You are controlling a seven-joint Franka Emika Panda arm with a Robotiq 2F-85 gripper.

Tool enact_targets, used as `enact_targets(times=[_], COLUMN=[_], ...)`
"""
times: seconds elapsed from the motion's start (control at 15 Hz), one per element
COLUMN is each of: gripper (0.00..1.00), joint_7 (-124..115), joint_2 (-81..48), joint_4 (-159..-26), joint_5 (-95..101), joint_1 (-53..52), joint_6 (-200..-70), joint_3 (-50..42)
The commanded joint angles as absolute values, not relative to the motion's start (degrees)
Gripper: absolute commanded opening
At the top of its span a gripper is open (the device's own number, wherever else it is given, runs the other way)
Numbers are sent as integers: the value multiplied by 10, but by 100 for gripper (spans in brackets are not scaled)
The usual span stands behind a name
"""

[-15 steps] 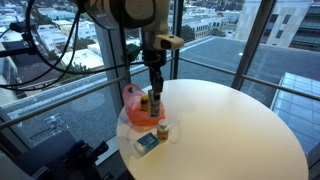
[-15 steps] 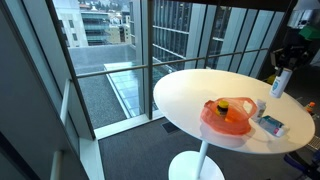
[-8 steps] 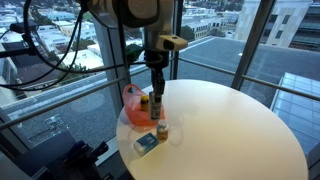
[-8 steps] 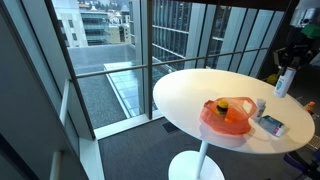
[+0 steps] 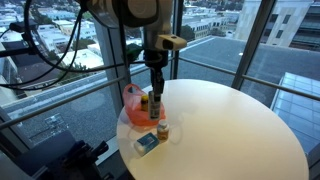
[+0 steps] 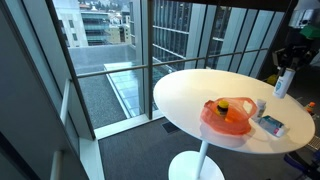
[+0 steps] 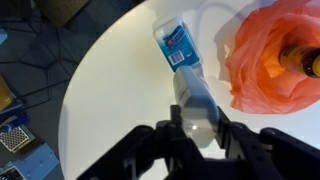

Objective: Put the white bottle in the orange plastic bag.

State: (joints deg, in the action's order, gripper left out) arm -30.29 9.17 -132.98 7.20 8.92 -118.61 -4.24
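Centrally, a round white surface (image 5: pixel 230 120) fills the scene beside tall windows, and it shows in both exterior views (image 6: pixel 190 95) and as a pale curve in the wrist view (image 7: pixel 110 80). The robot arm (image 5: pixel 153 45) reaches down over the side of the surface where the things are gathered.

An orange plastic bag (image 5: pixel 132 108) lies crumpled and open near the rim; in an exterior view (image 6: pixel 232 120) it spreads flat like a shallow bowl. Something yellowish sits inside it (image 7: pixel 305 65), though the picture is too soft to say what it is.

The gripper (image 7: pixel 195 128) is pressed onto the white bottle (image 7: pixel 192 98), one finger on each side of it. The bottle hangs upright, lifted off the surface, in both exterior views (image 5: pixel 156 104) (image 6: pixel 281 84). It is beside the bag, not inside it; from the wrist the bag (image 7: pixel 270 55) lies off to one side of the bottle.

A small blue and white box (image 5: pixel 146 143) lies flat on the surface just beside the bag, also seen from the wrist (image 7: pixel 177 45) beyond the bottle's end. A little bottle (image 5: pixel 162 130) stands between the box and the bag, close to both.
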Motion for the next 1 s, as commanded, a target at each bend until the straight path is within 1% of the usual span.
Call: enact_targets(times=[0.0,0.47,0.93], gripper=[10,10,10], joint_7=[-307,-307,-334], joint_2=[91,83,38], joint_4=[-1328,-1314,-1315], joint_5=[78,86,139], joint_1=[86,54,29], joint_6=[-1188,-1205,-1301], joint_3=[-37,-4,27])
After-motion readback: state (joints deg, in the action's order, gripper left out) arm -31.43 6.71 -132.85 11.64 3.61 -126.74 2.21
